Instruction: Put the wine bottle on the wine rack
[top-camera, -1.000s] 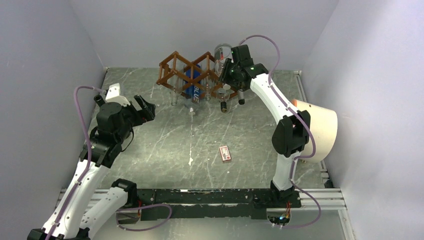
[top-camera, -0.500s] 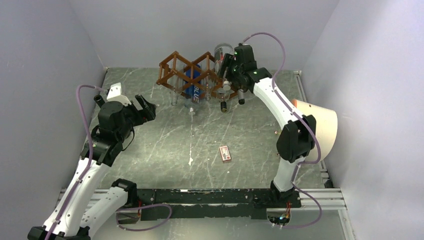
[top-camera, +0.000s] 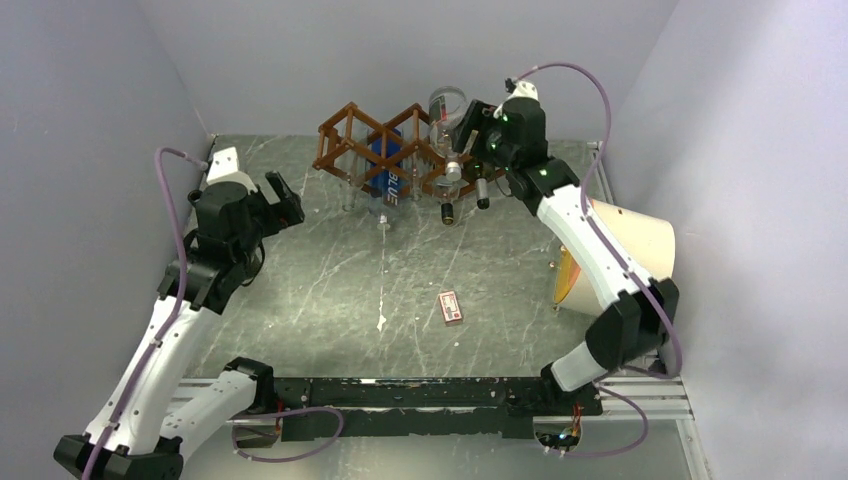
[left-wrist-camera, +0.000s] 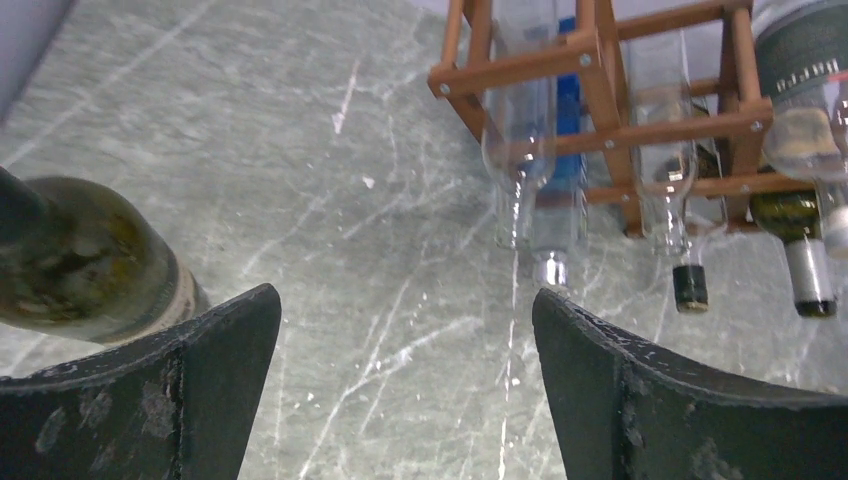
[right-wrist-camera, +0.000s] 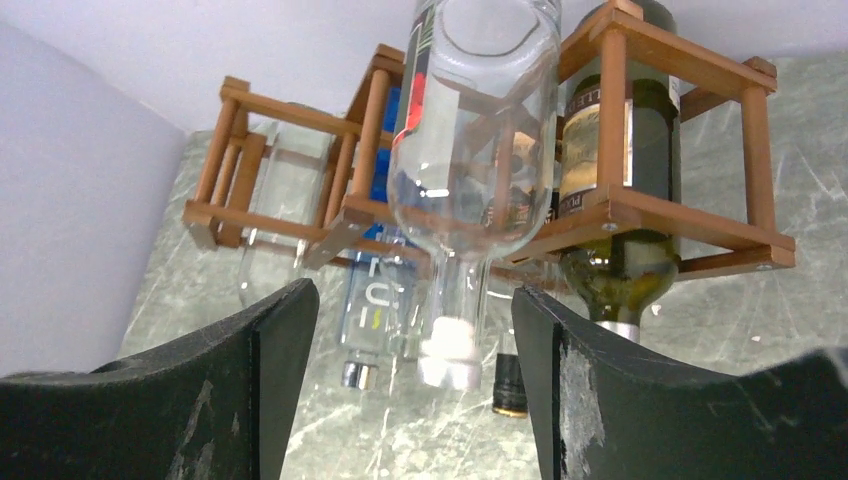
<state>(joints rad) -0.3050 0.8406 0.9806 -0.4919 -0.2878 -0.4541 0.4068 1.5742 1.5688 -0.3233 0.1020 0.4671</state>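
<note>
Marbled tabletop (left-wrist-camera: 300, 200) backs a dark bottle (left-wrist-camera: 85, 265), cropped at left edge.

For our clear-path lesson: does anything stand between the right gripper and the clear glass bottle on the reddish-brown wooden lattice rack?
Nothing visible does: the clear glass bottle lies directly ahead of the open right gripper.

Right fingers (right-wrist-camera: 640, 400) newly apart, off clear bottle (right-wrist-camera: 470, 150)

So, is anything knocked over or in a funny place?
Yes. A dark bottle stands upright on the table, off the wine rack. A beige cone-shaped tub at the right edge is tipped over.
</note>
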